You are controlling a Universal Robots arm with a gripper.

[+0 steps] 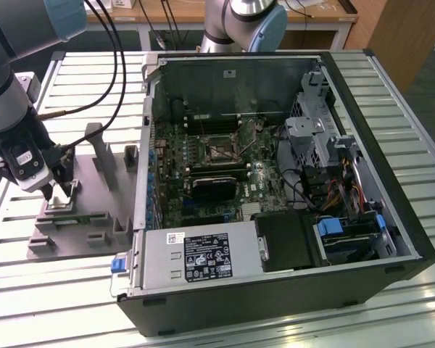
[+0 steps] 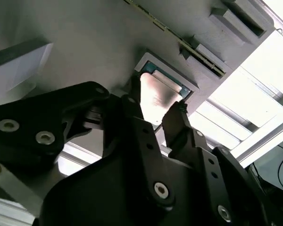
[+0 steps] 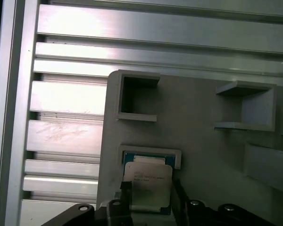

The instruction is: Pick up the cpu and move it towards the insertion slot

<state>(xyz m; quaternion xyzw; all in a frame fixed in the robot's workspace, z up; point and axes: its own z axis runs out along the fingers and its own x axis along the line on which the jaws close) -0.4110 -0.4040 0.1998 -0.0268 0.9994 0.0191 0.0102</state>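
Observation:
The cpu (image 1: 62,201), a silvery square chip, sits at the square recess of the grey plastic tray (image 1: 94,188) on the exterior view's left. My gripper (image 1: 60,193) reaches down onto it. In both wrist views the two black fingers (image 3: 126,189) stand open on opposite sides of the cpu (image 3: 148,181), and it still rests in the recess. The second wrist view shows the cpu (image 2: 156,96) lying between the open fingertips of the gripper (image 2: 155,107). The insertion slot (image 1: 219,148), with a silvery frame and dark centre, lies on the motherboard inside the open computer case, far from the gripper.
The open black computer case (image 1: 348,217) stands to the exterior view's right of the tray, with a grey power supply (image 1: 196,257) at its near side. Upright grey tray posts (image 1: 98,148) rise beside the gripper. Black cables (image 1: 109,51) hang from the arm. Ribbed aluminium table (image 1: 94,72) all around.

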